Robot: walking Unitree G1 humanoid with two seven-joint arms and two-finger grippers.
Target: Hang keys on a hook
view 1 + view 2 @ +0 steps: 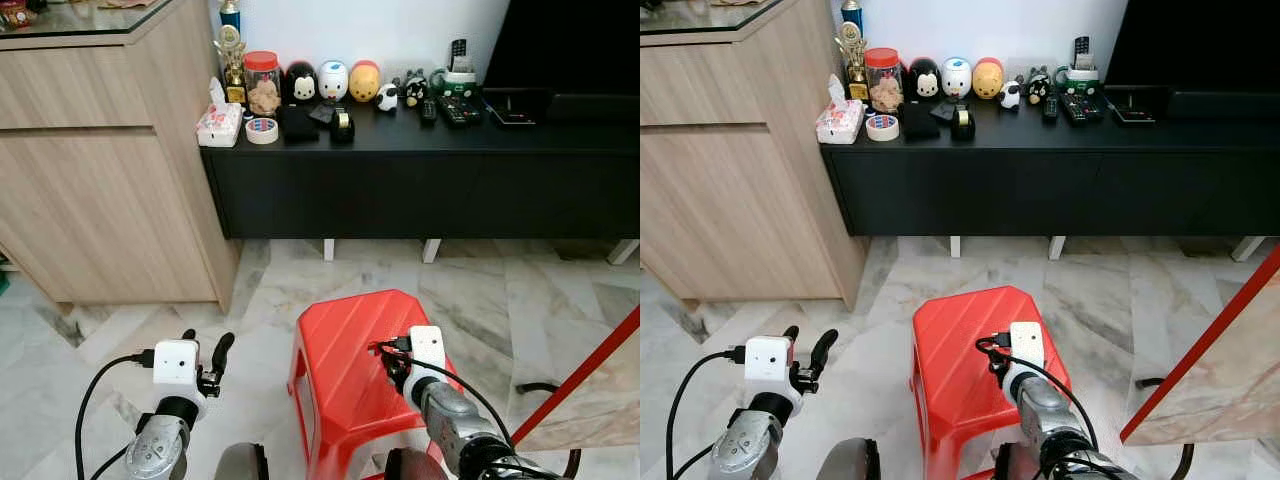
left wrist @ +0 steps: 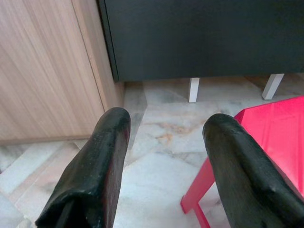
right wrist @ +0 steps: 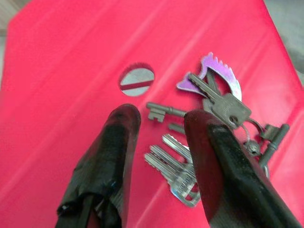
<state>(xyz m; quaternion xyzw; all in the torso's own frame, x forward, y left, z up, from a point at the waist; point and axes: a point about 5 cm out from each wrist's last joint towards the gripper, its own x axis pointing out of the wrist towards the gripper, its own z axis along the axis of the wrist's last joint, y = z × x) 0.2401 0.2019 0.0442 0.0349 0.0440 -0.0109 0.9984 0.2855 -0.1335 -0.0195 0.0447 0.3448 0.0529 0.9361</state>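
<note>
Right gripper (image 3: pixel 159 121) over keys
Its parted black fingers, gripping nothing, straddle the silver key bunch (image 3: pixel 209 137) on the red plastic stool (image 1: pixel 345 350), lower centre.

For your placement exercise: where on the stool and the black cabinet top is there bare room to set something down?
Stool: bare around the round hole, away from the keys under the right hand. Cabinet top: its front strip is bare right of the tape dispenser; crowded along the wall from the tissue pack to the remotes.
</note>
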